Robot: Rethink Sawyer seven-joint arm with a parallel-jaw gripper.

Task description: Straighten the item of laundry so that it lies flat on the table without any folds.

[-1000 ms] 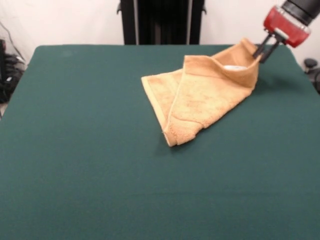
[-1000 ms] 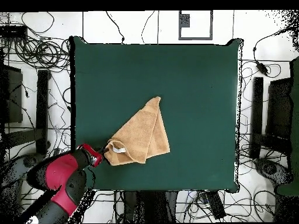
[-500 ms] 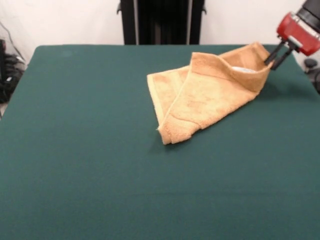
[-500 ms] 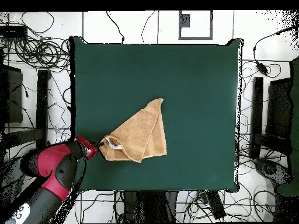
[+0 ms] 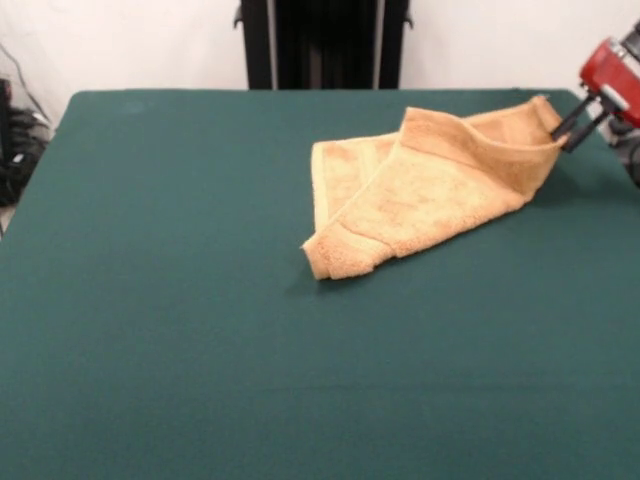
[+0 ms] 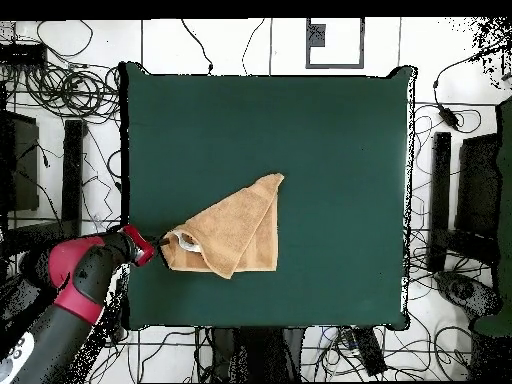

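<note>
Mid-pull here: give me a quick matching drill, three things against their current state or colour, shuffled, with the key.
Things:
1. towel
2. end effector
3. table

States:
A. plain dark green, bare over most of its top
B. tan-orange, folded over itself, one corner lifted
C. clamped on a towel corner near the table's edge

Pairs: 1-B, 2-C, 3-A
</note>
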